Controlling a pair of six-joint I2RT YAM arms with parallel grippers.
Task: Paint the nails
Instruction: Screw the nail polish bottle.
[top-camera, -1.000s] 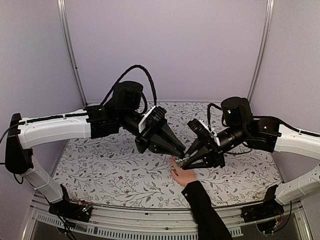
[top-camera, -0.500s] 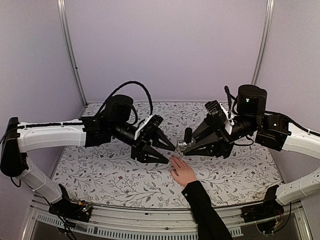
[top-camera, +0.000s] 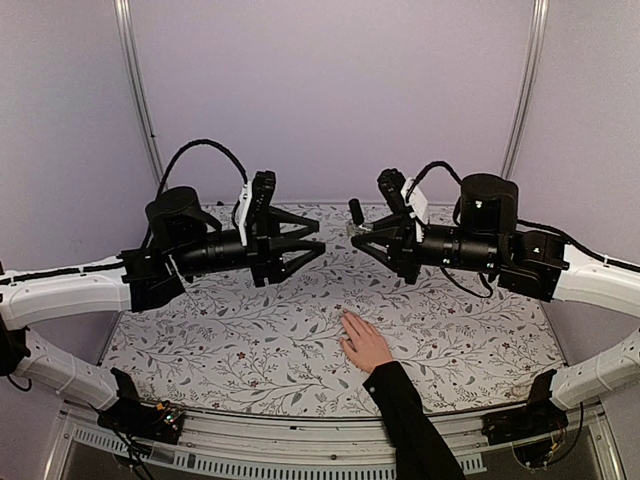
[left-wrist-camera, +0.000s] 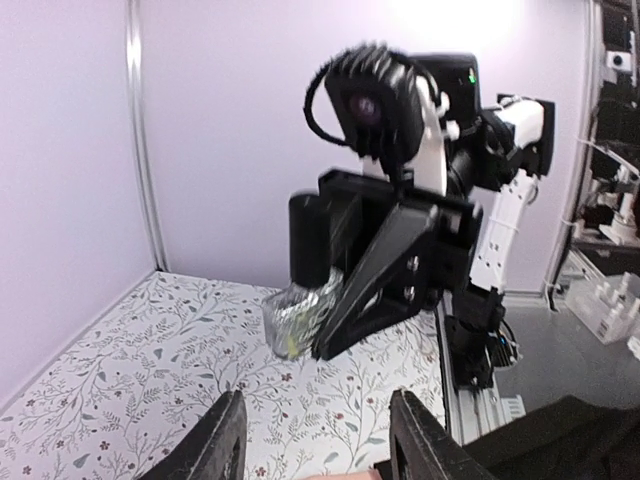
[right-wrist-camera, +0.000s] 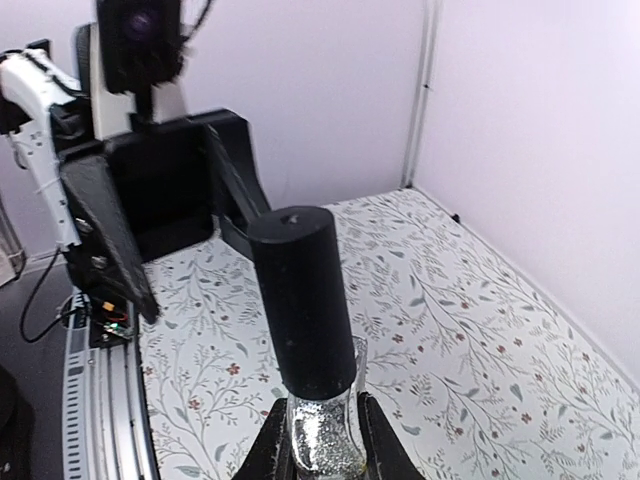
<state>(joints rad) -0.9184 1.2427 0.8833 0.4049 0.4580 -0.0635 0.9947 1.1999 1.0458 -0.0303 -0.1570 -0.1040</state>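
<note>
A light-skinned hand (top-camera: 366, 346) with a black sleeve (top-camera: 410, 425) lies flat on the flowered table, fingers pointing to the far left. Its nails (top-camera: 347, 322) are too small to make out. My right gripper (top-camera: 366, 232) is shut on the glass body of a small glitter polish bottle (top-camera: 356, 222) with a black cap, held well above the table beyond the hand. The bottle also shows in the right wrist view (right-wrist-camera: 320, 436) and the left wrist view (left-wrist-camera: 300, 312). My left gripper (top-camera: 312, 241) is open and empty, raised, facing the bottle from the left.
The flowered table cover (top-camera: 250, 345) spreads under both arms. Lilac walls with metal posts (top-camera: 140, 110) close the back and sides. The near rail (top-camera: 300, 440) runs along the front edge.
Both grippers have risen up and back from the hand. The right one carried the bottle up with it. The left one now points level at the bottle.
</note>
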